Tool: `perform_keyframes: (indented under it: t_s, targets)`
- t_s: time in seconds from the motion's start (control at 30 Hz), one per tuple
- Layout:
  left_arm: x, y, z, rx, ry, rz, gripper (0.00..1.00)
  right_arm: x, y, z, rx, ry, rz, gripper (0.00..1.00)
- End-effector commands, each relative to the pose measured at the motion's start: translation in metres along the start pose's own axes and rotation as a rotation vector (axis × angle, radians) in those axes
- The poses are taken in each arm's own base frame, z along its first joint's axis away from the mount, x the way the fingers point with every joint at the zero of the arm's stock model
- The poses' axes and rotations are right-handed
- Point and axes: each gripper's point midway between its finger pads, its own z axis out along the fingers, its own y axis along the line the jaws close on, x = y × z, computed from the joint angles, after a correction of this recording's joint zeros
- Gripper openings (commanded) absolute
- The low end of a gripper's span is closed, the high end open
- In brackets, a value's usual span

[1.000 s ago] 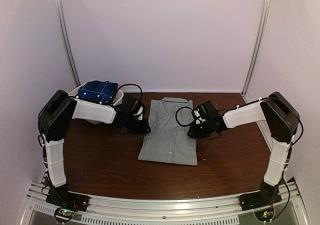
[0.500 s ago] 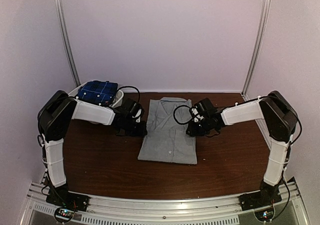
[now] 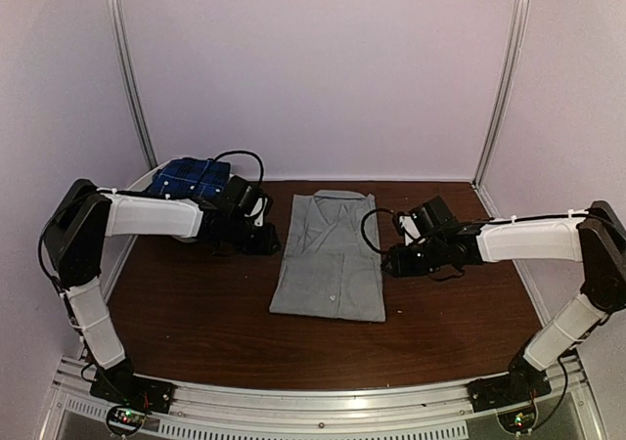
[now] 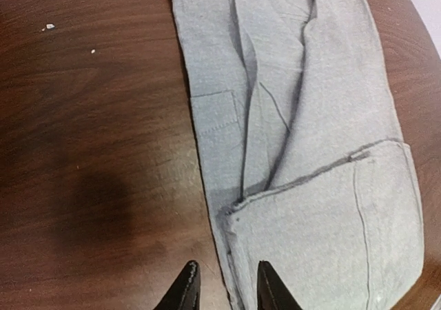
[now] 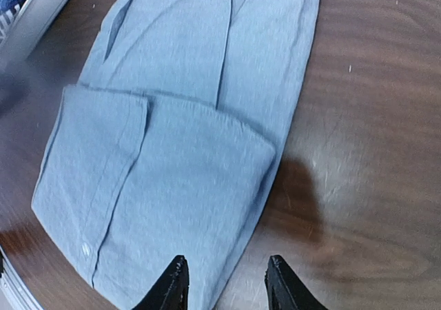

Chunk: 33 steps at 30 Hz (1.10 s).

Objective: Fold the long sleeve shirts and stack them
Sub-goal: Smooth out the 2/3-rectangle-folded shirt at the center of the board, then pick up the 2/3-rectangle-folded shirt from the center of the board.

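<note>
Progress from above: the plain grey button-front shirt (image 3: 328, 259) lies part-folded on the worktop (image 3: 196, 323) between my left claw (image 3: 264, 240) and right claw (image 3: 393, 261); a dark blue plaid shirt (image 3: 193, 178) waits in the white oval plastic basket (image 3: 149, 178), nothing stacked yet. Left wrist: jaws part open, empty, by the shirt's edge. Right wrist: likewise part open, gripping nothing

Robot test cell in a lab: plain white panels (image 3: 313, 68) on metal posts (image 3: 504, 78) enclose a brown table (image 3: 196, 323) from 9 to 3 o'clock, with left arm (image 3: 147, 215) and right arm (image 3: 533, 240) bolted to a rail (image 3: 323, 396) at 6 o'clock.
</note>
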Motion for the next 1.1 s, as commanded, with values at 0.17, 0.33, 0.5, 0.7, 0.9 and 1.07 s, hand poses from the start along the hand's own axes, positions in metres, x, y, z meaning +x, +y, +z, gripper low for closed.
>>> perform_keyframes:
  t_s: [0.17,0.33,0.5,0.7,0.9,1.07]
  targets:
    - [0.066,-0.017,-0.034,0.174,0.157,-0.007,0.31,0.09,0.02,-0.011,-0.11,0.147,0.096,0.39]
    - [0.105,-0.018,-0.041,0.2,0.227,-0.047,0.32,0.112,0.017,-0.009,-0.13,0.174,0.175,0.36]
    - [0.127,-0.021,-0.047,0.271,0.26,-0.105,0.32,0.125,0.019,-0.008,-0.176,0.193,0.249,0.34]
    - [0.138,-0.023,-0.047,0.31,0.272,-0.144,0.32,0.127,0.024,-0.004,-0.205,0.193,0.29,0.33]
    - [0.144,-0.024,-0.045,0.321,0.273,-0.16,0.32,0.135,0.022,-0.004,-0.202,0.199,0.302,0.32]
    - [0.145,-0.025,-0.041,0.324,0.271,-0.169,0.31,0.137,0.029,0.0,-0.224,0.208,0.307,0.31]
